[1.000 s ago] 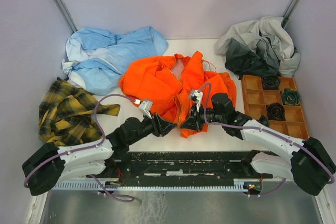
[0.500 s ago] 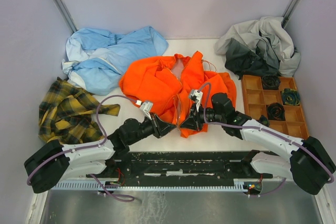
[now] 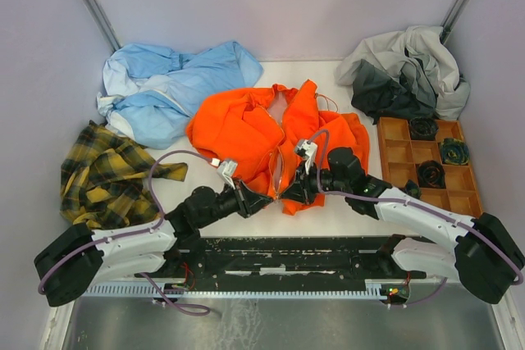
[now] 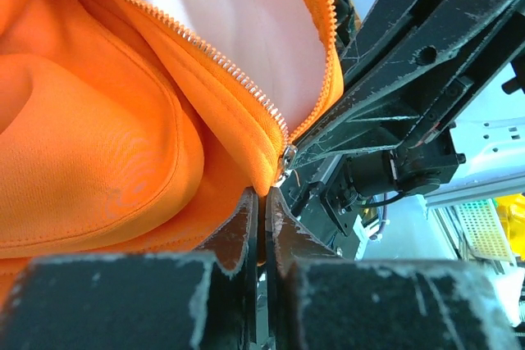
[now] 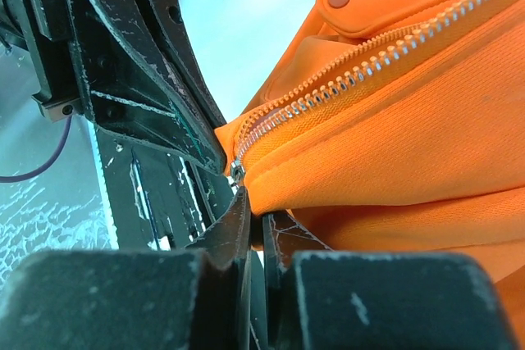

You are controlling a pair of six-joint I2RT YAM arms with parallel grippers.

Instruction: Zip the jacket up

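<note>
Left end effector [image 3: 264, 200] pressed together, pinching the jacket's [image 3: 246, 133] bottom hem right by the lower end of the zipper [image 4: 205, 51]. Right end effector [image 3: 289, 194] likewise closed on the hem of the opposite front panel, at its zipper end. Both tips sit just beside each other at the near edge of the jacket, which lies open mid-counter [image 3: 295, 71], pink lining showing, between the light blue garment [image 3: 172, 88] and the grey heap [image 3: 406, 71]. Step looks like steadying the two joined zipper bottoms. The next move probably needs the zipper pull gripped before any pull upward; the teeth above are not joined yet.
</note>
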